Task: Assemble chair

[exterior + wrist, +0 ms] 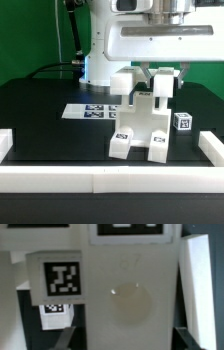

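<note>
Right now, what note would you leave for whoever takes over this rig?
Gripper: low over the top of the chair, fingers either side of its upright piece. Whether it is gripping cannot be told.
Chair: several pieces joined, standing mid-table.
Block: tagged, loose, beside the chair on the exterior view's right.
Marker board: behind, toward the exterior view's left.
Left: probably seat the upright piece, then add the block.

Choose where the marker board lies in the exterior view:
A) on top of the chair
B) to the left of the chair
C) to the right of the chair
B: the marker board lies flat at the exterior view's left of the chair.
</note>
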Controlling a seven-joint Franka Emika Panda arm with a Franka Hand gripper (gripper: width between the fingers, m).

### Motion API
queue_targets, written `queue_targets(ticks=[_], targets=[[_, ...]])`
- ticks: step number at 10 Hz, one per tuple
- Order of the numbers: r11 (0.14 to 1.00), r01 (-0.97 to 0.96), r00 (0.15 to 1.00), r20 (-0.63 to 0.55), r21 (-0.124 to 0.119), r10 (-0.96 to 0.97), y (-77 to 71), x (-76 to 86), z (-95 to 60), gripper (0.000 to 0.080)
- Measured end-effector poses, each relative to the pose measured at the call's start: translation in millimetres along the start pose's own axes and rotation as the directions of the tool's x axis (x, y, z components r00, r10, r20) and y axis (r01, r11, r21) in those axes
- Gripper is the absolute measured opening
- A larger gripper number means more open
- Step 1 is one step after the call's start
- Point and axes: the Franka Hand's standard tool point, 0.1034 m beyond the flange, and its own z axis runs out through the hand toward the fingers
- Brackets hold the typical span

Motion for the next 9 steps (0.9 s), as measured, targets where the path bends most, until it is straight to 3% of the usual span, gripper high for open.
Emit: queue_targets(ticks=[5,9], targets=[[1.000,-0.001,1.000,0.016,-0.013,0.002,3.7,-3.0,11.7,0.0289],[0.999,0.011,0.999,0.038,-0.033,-0.010,9.1,-3.5,29.5,0.0289]])
